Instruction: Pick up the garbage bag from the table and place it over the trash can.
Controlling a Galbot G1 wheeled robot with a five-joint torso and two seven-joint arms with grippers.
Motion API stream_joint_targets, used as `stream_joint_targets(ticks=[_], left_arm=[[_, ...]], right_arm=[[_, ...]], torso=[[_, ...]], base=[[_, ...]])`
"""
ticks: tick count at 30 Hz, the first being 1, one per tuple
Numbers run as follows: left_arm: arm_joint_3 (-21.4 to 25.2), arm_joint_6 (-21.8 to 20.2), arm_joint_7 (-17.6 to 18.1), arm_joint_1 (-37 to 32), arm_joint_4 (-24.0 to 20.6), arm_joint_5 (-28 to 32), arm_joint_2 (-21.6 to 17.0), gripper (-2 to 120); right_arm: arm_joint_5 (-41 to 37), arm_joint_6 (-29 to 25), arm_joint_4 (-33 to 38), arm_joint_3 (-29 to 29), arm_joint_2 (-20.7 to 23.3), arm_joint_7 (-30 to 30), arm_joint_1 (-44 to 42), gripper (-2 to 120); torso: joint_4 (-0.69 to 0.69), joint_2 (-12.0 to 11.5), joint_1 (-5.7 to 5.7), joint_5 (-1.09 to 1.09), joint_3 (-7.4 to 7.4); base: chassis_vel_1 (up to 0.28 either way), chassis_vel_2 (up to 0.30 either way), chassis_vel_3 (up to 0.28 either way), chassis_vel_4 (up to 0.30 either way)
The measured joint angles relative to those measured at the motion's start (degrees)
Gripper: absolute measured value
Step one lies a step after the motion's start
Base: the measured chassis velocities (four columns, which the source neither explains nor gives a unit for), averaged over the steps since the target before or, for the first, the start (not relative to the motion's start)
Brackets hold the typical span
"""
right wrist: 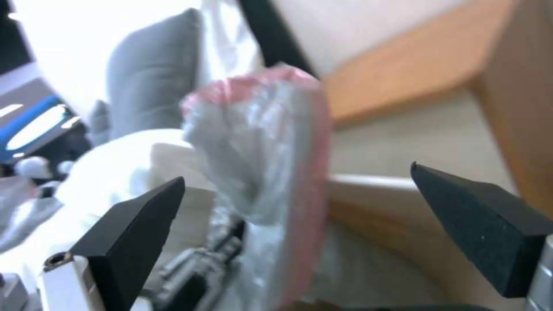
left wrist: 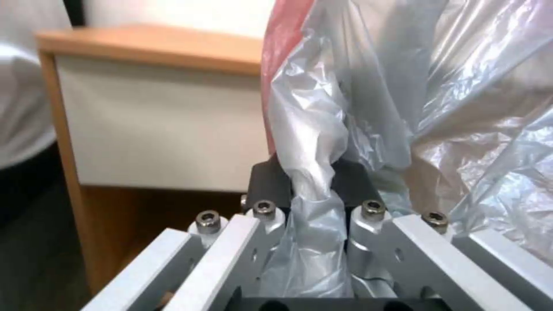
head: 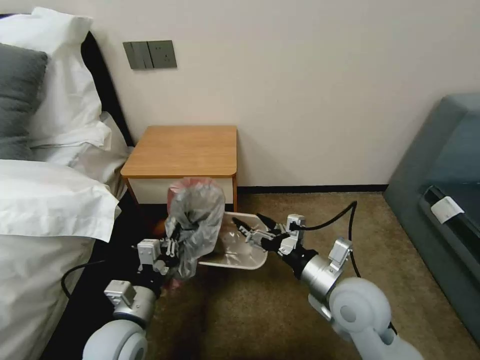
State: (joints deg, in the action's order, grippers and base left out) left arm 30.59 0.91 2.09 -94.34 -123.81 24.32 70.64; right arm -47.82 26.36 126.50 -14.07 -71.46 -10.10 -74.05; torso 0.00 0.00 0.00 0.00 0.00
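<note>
1. Left gripper [head: 172,246] clamps a fold of the garbage bag [head: 196,220], held upright beside the trash can [head: 240,257], below the counter [head: 182,150]
2. Right gripper [head: 248,231], fingers spread and empty, faces the bag across the can's rim

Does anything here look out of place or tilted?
No. The trash can stands upright on the carpet, not tipped. The left gripper pinches the garbage bag; the open right gripper hovers at the rim.

One garbage bag [head: 196,220], one trash can [head: 239,245], one table [head: 182,150], two tools, perhaps three pillows [head: 50,95].
</note>
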Motion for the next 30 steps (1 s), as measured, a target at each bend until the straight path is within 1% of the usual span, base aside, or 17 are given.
stream_joint_targets(ticks=[3, 9, 12, 15, 19, 20, 21, 22, 25, 26, 29, 30], left_arm=[[0.6, 0.8, -0.4, -0.3, -0.1, -0.5, 0.1, 10], [0.9, 1.6, -0.7, -0.9, -0.6, -2.3, 0.7, 10], [0.9, 2.1, -1.0, -1.1, -0.7, -2.9, 0.9, 10], [0.9, 3.1, -1.4, -1.4, -0.7, -3.8, 1.1, 10], [0.9, 4.0, -1.7, -1.5, -0.6, -4.6, 1.4, 10], [0.9, 4.2, -1.8, -1.5, -0.5, -4.7, 1.5, 10], [0.9, 4.2, -1.8, -1.5, -0.5, -4.7, 1.5, 10], [0.9, 4.3, -1.8, -1.5, -0.5, -4.8, 1.6, 10], [0.7, 4.5, -2.0, -1.4, -0.5, -4.9, 1.9, 10], [0.7, 4.5, -2.0, -1.4, -0.5, -4.9, 1.9, 10], [0.6, 4.5, -2.0, -1.3, -0.5, -4.9, 2.2, 10], [0.6, 4.5, -2.0, -1.3, -0.5, -4.9, 2.2, 10]], right_arm=[[-0.2, 0.2, 0.5, 1.2, 0.4, 0.2, 1.7, 100], [2.9, 0.2, 0.5, 4.2, 0.8, 1.1, 6.6, 100], [3.0, 0.4, 0.1, 5.2, 1.2, 1.7, 8.2, 100], [2.1, 0.9, -1.1, 6.3, 2.0, 2.6, 10.2, 100], [-2.1, 1.9, -2.7, 7.7, 2.8, 6.3, 12.7, 99], [-3.2, 2.3, -3.1, 8.1, 2.8, 7.2, 13.4, 96], [-3.2, 2.3, -3.1, 8.1, 2.8, 7.2, 13.4, 96], [-4.2, 2.5, -3.4, 8.4, 2.8, 7.9, 13.9, 90], [-5.7, 2.9, -4.3, 9.4, 2.9, 9.2, 15.0, 78], [-5.7, 2.9, -4.3, 9.4, 2.9, 9.2, 15.0, 78], [-6.2, 3.0, -5.5, 10.3, 2.7, 9.8, 16.0, 63], [-6.2, 3.0, -5.5, 10.3, 2.7, 9.8, 16.0, 63]], torso=[[0.00, 0.0, 0.00, 0.00, 0.00], [0.00, 0.0, 0.00, 0.00, 0.00], [0.00, 0.0, 0.00, 0.00, 0.00], [0.00, 0.0, 0.00, 0.00, 0.00], [0.00, 0.0, 0.00, 0.00, 0.00], [0.00, 0.0, 0.00, 0.00, 0.01], [0.00, 0.0, 0.00, 0.00, 0.01], [0.00, 0.0, 0.00, 0.00, 0.00], [0.00, 0.0, 0.00, 0.00, 0.00], [0.00, 0.0, 0.00, 0.00, 0.00], [0.00, 0.0, 0.00, 0.00, 0.00], [0.00, 0.0, 0.00, 0.00, 0.00]], base=[[0.000, 0.000, 0.000, 0.000], [0.000, 0.000, 0.000, 0.000], [0.000, 0.000, 0.000, 0.000], [0.000, 0.000, 0.000, 0.000], [0.000, 0.000, 0.000, 0.000], [0.000, 0.000, 0.000, 0.000], [0.000, 0.000, 0.000, 0.000], [0.000, 0.000, 0.000, 0.000], [0.000, 0.000, 0.000, 0.000], [0.000, 0.000, 0.000, 0.000], [0.000, 0.000, 0.000, 0.000], [0.000, 0.000, 0.000, 0.000]])
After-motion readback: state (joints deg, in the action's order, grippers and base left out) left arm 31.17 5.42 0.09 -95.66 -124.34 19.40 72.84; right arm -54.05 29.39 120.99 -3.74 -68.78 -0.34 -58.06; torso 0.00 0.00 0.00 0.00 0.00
